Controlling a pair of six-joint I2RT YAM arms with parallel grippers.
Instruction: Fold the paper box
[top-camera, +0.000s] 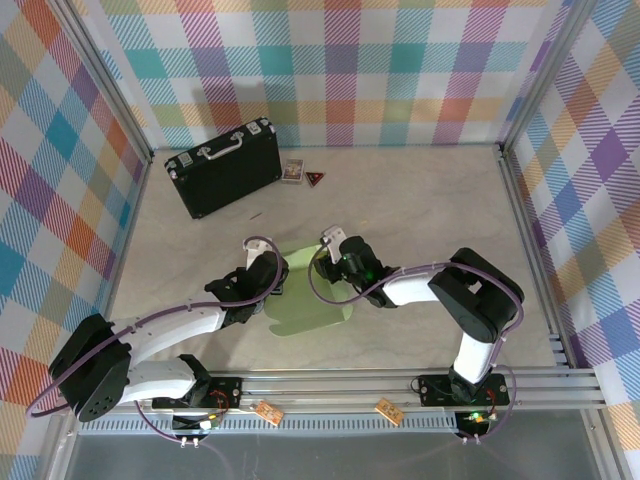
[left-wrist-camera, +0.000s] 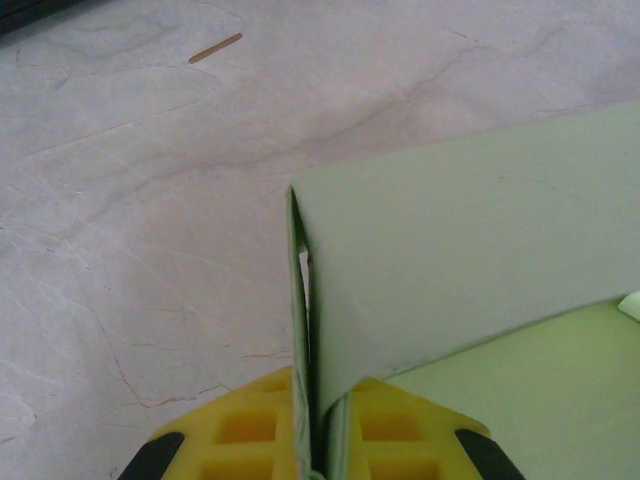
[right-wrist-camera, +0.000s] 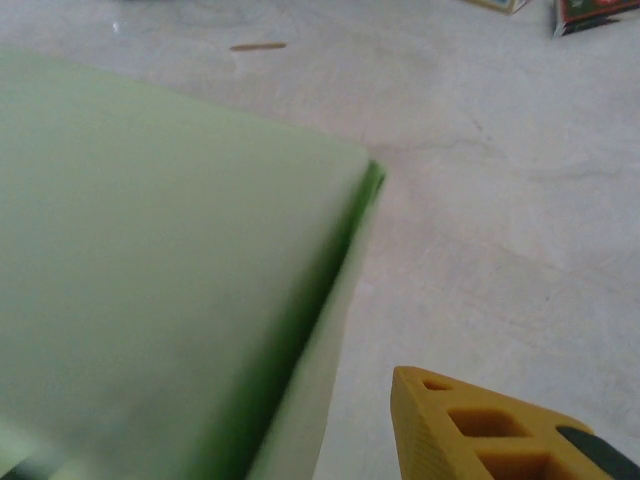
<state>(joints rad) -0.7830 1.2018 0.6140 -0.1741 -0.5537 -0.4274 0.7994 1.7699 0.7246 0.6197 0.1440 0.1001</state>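
Near the middle of the table (top-camera: 430, 210), between my two arms, the pale green paper box (top-camera: 318, 305) lies half folded. My left gripper (left-wrist-camera: 318, 405) is pinched tight on its upturned side flap. My right gripper (top-camera: 333, 262) sits partly parted at the far edge, its yellow finger (right-wrist-camera: 490, 425) clear of the card, gripping nothing.

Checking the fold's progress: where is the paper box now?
Top view: the paper box lies front-centre on the table, its left edge pinched in the left tool.
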